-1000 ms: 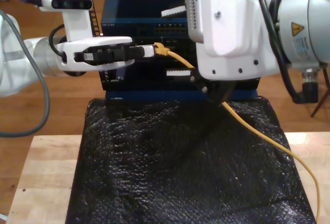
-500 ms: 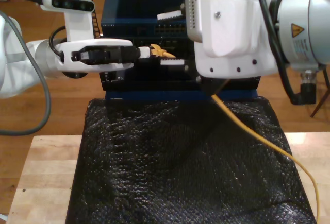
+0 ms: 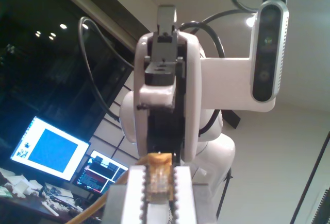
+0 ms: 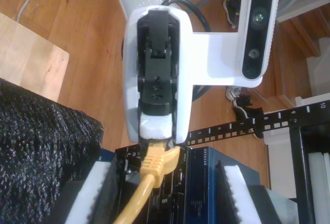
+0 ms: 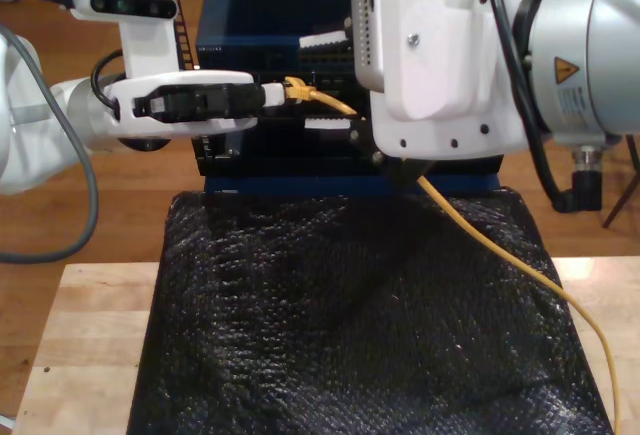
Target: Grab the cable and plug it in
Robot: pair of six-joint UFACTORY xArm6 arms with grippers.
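The orange-yellow cable (image 5: 500, 255) runs from the exterior view's lower right, across the black mat and under the big near arm, up to its plug (image 5: 298, 88). My first gripper (image 5: 285, 94) reaches in level from the exterior view's left, shut on the plug. That clear plug (image 3: 159, 182) sits between its toothed pads (image 3: 133, 198). My second gripper (image 5: 327, 85) faces it, open, its white pads (image 4: 97, 190) set wide on either side of the cable (image 4: 138, 198). The second wrist view has my first gripper (image 4: 157, 144) pinching the yellow boot (image 4: 157, 163).
A dark blue rack device (image 5: 250, 30) with rows of ports stands behind both grippers. Black bubble-wrap matting (image 5: 360, 325) covers the wooden table (image 5: 90, 345). A black perforated rack rail (image 4: 278, 118) and wooden floor lie behind. Monitors (image 3: 51, 152) glow in the background.
My first gripper has risen a little with the plug. The second arm has shifted slightly towards the exterior view's left, and the cable's visible stretch now emerges from under it further left.
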